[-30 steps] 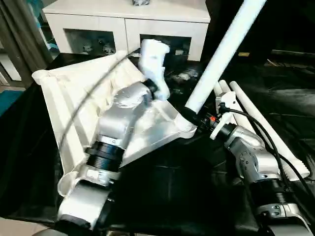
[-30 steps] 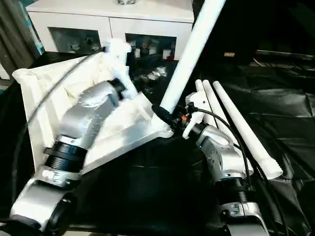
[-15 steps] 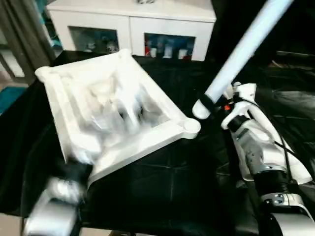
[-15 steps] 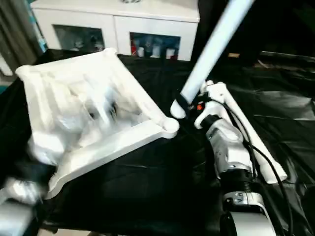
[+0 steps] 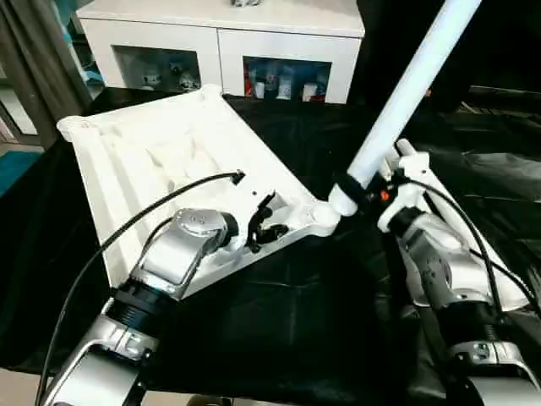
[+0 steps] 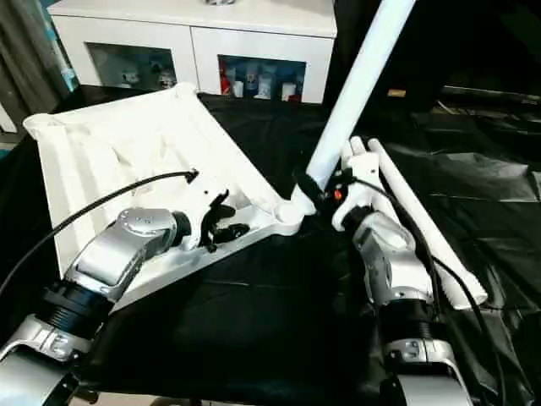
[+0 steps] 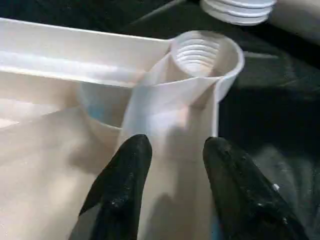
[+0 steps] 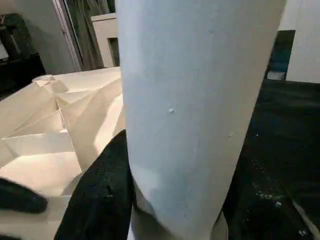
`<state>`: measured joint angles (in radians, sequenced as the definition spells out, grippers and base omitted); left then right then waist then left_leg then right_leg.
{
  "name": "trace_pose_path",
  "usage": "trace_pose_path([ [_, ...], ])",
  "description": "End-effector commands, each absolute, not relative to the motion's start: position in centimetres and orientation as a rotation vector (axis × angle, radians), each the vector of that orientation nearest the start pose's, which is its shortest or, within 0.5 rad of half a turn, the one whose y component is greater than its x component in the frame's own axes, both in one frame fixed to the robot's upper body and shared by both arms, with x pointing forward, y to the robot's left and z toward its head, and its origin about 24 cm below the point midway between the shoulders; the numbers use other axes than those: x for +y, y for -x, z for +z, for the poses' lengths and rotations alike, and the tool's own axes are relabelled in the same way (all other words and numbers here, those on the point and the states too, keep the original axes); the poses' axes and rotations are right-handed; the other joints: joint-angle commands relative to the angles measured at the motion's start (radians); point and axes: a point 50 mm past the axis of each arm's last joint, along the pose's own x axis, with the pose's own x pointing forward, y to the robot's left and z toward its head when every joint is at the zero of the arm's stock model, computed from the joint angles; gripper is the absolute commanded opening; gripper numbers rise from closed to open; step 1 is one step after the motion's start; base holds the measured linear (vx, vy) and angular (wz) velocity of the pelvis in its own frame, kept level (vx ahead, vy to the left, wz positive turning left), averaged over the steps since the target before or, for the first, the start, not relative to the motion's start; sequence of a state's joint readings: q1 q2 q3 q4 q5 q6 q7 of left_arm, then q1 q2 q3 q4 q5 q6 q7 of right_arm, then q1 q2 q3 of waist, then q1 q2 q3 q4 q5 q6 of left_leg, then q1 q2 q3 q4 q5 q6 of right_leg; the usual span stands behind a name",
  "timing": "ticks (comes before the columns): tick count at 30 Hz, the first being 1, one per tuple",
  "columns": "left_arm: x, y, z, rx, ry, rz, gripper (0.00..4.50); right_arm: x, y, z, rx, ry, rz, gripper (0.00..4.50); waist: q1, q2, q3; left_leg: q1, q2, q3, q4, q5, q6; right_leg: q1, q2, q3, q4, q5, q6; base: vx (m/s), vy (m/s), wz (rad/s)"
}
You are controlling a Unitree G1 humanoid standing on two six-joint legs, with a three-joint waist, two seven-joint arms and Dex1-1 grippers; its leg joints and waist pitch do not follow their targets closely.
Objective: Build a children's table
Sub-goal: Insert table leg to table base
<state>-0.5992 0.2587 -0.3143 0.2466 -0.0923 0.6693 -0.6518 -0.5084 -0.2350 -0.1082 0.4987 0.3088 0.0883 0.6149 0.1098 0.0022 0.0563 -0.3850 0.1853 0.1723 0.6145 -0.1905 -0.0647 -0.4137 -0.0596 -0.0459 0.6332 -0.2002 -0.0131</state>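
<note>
My right gripper [image 5: 353, 188] pinches leg [image 5: 404, 97], threaded end just beside table top's [image 5: 161, 152] corner socket [image 7: 204, 52]. My left gripper [image 7: 172, 165] spread astride socket rib. Advice: brace top, align leg square with threads before turning.

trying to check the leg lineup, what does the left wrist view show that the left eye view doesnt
Left wrist view alone: the grooves inside the corner socket and the ridged end of the leg just off its rim, not yet in.

Left eye view alone: the whole tabletop lying underside up, the right gripper holding the tilted leg near its lower end, spare legs behind, and the cabinet.

Both: the left gripper straddling a rib beside that socket.
</note>
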Motion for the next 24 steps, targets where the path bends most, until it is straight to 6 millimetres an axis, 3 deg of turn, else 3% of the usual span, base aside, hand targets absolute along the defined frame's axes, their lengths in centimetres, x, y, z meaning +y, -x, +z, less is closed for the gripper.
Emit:
trace_pose_path([
  [1,8.3,-32.4,8.7,0.464,-0.236,-0.899,1.8,-17.2,-34.0,8.6,0.009,-0.124,0.558,1.89,-0.001,0.002,-0.077,0.014,0.036,-0.009,-0.065,-0.06,0.064,0.069,-0.073,0.042,-0.057,0.063,-0.268,0.0,0.0,0.0],
  [6,8.0,-32.1,8.4,0.484,-0.226,-0.909,1.36,-17.1,-33.9,8.6,0.014,-0.125,0.559,1.89,-0.002,0.002,-0.077,0.014,0.036,-0.009,-0.065,-0.067,0.069,0.068,-0.072,0.041,-0.061,0.043,-0.262,0.0,0.0,0.0],
  [9,7.8,-31.9,8.0,0.496,-0.241,-0.918,1.32,-17.0,-33.9,8.5,0.016,-0.123,0.563,1.89,-0.002,0.004,-0.077,0.014,0.037,-0.01,-0.065,-0.067,0.065,0.068,-0.073,0.041,-0.06,0.045,-0.263,0.0,0.0,0.0],
  [10,7.8,-31.9,7.9,0.499,-0.245,-0.917,1.1,-17.0,-33.9,8.5,0.017,-0.121,0.564,1.89,-0.002,0.004,-0.078,0.014,0.036,-0.011,-0.065,-0.066,0.065,0.069,-0.072,0.041,-0.059,0.049,-0.263,0.0,0.0,0.0],
  [16,7.9,-32.0,5.8,0.55,-0.307,-0.885,0.52,-16.9,-33.7,8.5,0.021,-0.119,0.575,1.89,-0.004,0.006,-0.078,0.014,0.035,-0.011,-0.065,-0.071,0.07,0.069,-0.071,0.041,-0.062,0.053,-0.255,0.0,0.0,0.0],
  [20,8.0,-31.9,5.6,0.56,-0.311,-0.886,0.43,-16.9,-33.6,8.6,0.021,-0.118,0.577,1.89,-0.004,0.008,-0.077,0.015,0.037,-0.011,-0.066,-0.084,0.061,0.068,-0.073,0.041,-0.062,0.048,-0.262,0.0,0.0,0.0],
  [24,8.2,-31.9,5.8,0.558,-0.313,-0.89,0.06,-17.1,-33.6,8.6,0.02,-0.117,0.574,1.89,-0.004,0.007,-0.077,0.014,0.037,-0.012,-0.067,-0.091,0.057,0.07,-0.074,0.041,-0.064,0.022,-0.257,0.0,0.0,0.0],
])
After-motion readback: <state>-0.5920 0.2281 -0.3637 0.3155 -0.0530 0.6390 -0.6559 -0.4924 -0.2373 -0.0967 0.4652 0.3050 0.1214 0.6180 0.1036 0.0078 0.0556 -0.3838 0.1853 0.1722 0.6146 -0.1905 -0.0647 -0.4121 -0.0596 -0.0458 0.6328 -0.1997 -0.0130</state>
